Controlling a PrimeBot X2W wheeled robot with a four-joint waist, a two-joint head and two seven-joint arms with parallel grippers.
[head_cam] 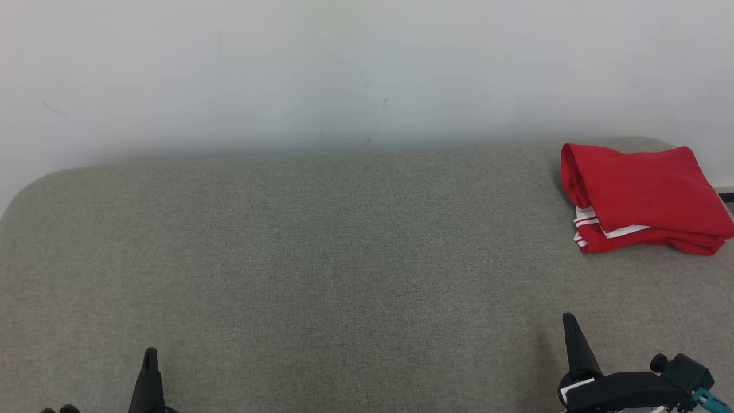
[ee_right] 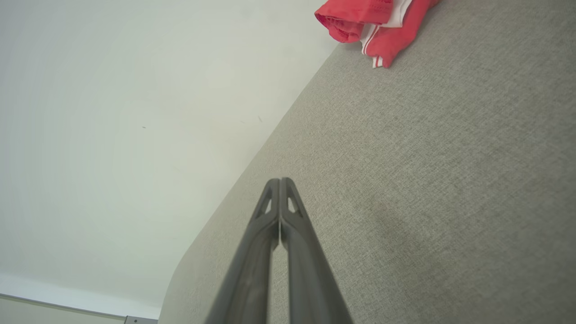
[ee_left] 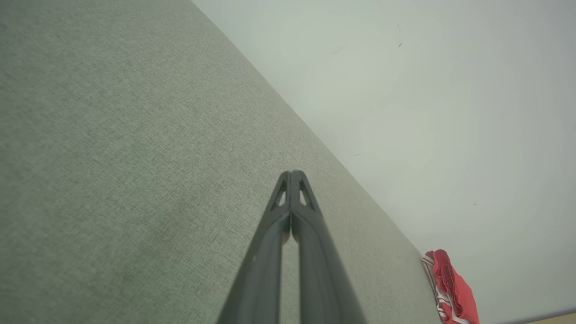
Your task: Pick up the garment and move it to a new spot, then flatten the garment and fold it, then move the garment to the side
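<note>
The garment (head_cam: 642,198) is red with white stripes and lies folded in a compact stack at the far right of the grey fabric surface (head_cam: 321,258). It also appears small at the lower right of the left wrist view (ee_left: 452,290) and at the top of the right wrist view (ee_right: 373,22). My left gripper (head_cam: 150,353) rests low at the near left, shut and holding nothing; its tips (ee_left: 291,173) meet. My right gripper (head_cam: 567,318) sits at the near right, well short of the garment, shut and empty, tips together (ee_right: 279,181).
A pale wall (head_cam: 344,69) runs along the far edge of the surface. The surface has rounded corners at the far left and far right; the garment sits close to the right edge.
</note>
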